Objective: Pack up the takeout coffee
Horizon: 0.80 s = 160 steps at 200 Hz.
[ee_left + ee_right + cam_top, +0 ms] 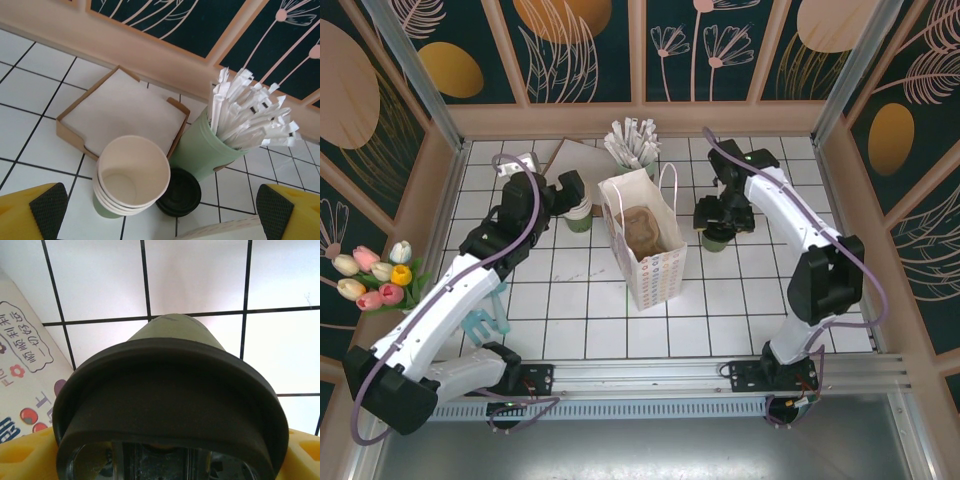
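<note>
White tiled floor (570,300), dark floral wall panels (740,50).

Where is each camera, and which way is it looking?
Top: high at the near edge, looking down at the table; left arm and right arm show.
Left wrist: on the left arm, facing the cups and straws; left fingers show.
Right wrist: on the right arm, close above the coffee; right fingers show.
Shared: top and right wrist both see coffee, bag.
</note>
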Motion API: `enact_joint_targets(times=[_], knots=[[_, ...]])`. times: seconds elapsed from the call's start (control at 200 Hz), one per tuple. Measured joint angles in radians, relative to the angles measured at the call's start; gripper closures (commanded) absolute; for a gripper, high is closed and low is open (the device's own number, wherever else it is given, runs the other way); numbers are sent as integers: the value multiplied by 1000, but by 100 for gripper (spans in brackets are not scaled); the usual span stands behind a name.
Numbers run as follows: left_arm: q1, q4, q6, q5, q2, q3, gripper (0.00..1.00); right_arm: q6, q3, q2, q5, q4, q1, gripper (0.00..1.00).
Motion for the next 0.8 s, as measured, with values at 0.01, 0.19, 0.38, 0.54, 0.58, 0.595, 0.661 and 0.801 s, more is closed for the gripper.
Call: enact_joint_targets(times=[0.01,0.19,0.38,0.54,0.58,0.595,0.661,0.801], knots=[[0,0,1,0,0,2,1,0,0,-3,0,-2,0,31],[0,21,10,18,29,27,1,0,5,-40,0,-38,0,31],[0,29,40,77,158,143,2,-1,99,-43,0,-84,2,32],[2,78,229,196,271,272,1,3,178,-53,0,-98,19,32],[3,88,300,249,293,298,2,5,187,-58,0,-103,28,32],[3,91,320,269,301,307,2,6,189,-60,0,-105,31,32],[4,85,447,371,345,361,2,8,195,-65,0,-113,47,32],[3,11,688,554,471,525,2,11,195,-66,7,-122,65,32]])
